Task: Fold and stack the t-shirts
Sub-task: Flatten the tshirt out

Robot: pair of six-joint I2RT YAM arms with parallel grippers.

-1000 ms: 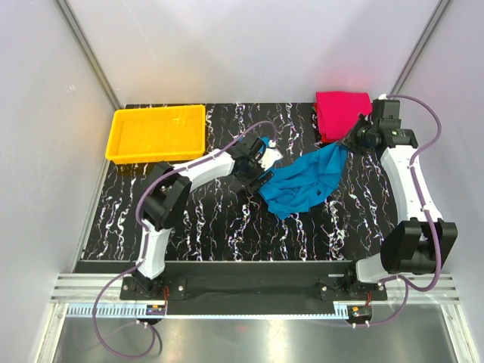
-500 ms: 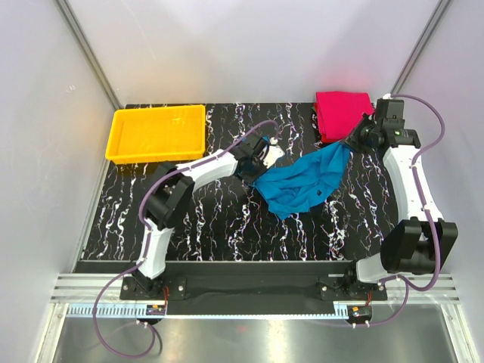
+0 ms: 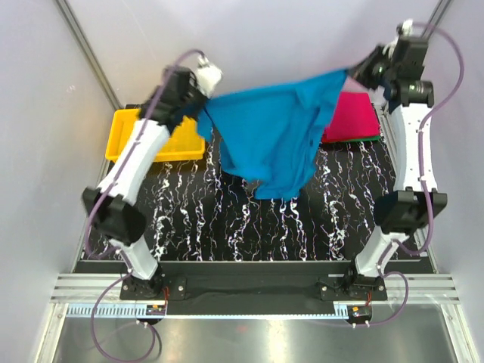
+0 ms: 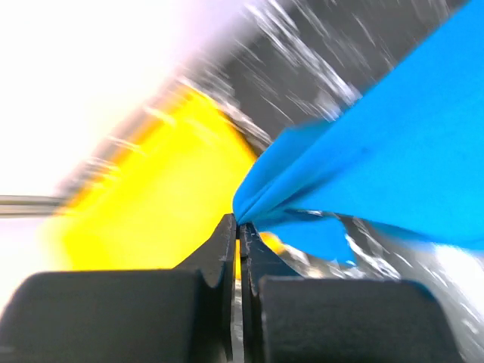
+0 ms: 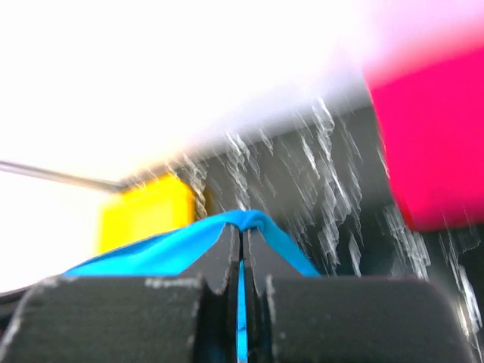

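We see unfolded t-shirt [image 3: 272,136] strung above table [image 3: 227,227] between left gripper [image 3: 204,104] and right gripper [image 3: 354,76]; tray [image 3: 125,140] far left; folded t-shirts [image 3: 352,121] far right.

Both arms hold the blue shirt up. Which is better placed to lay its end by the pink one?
Right, probably. The right gripper, shut on the blue shirt, hangs right by the pink shirt; the left gripper holds the other end near the yellow tray.

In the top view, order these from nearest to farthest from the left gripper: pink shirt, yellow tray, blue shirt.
1. Blue shirt, pinched in the left gripper.
2. Yellow tray, back left, beside that arm.
3. Pink shirt, back right.
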